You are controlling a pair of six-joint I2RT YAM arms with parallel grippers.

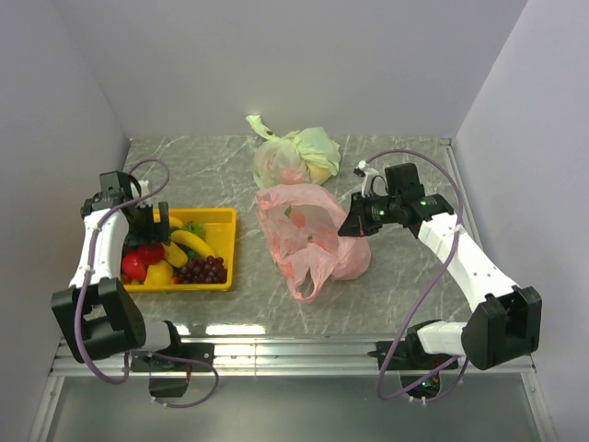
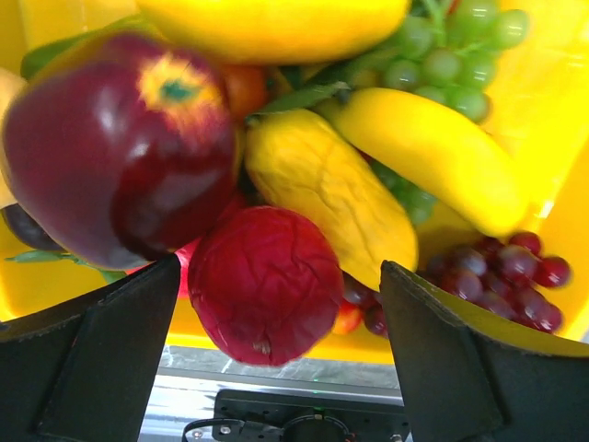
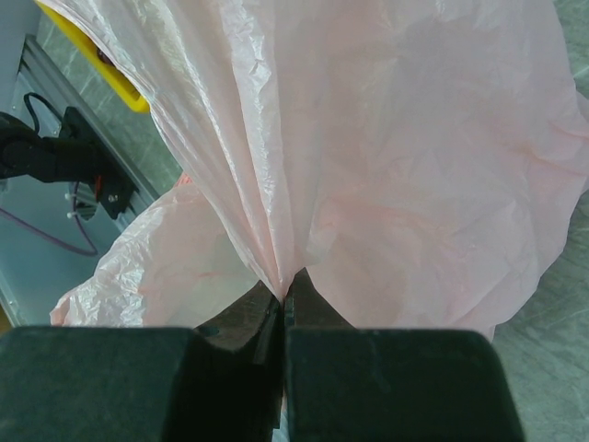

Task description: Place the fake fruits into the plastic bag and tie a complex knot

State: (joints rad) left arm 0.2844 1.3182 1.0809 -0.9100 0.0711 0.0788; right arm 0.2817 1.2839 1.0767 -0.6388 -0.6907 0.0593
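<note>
Directly above the yellow tray (image 1: 225,219) of fake fruits (image 1: 175,253), at the near left of the table (image 1: 396,295), the left gripper (image 2: 279,304) hangs with its jaws spread about as wide as they go and holding nothing. Its two fingers (image 2: 101,368) flank a crinkled red fruit (image 2: 265,285) without visibly touching it. The step in hand appears to be picking this fruit for the bag. To do it well, the gripper should descend straight until the pads reach the fruit's widest part, then close gently, since a glossy round body is likely to squirt out of a high or off-centre pinch. A dark red apple (image 2: 120,147) and a bumpy yellow fruit (image 2: 317,189) crowd it just beyond, so the fingers should slip into the gaps rather than land on these neighbours. Past them lie a banana (image 2: 428,152), purple grapes (image 2: 515,276) and green grapes (image 2: 451,46). Farther across the table, the right gripper (image 3: 283,299) is clamped tight on a gathered fold of the plastic bag (image 3: 396,166), lifting the pink film near the tray. The mouth gapes wide enough to take a fruit. At the far edge rests a pale green knotted bag (image 1: 299,152).
</note>
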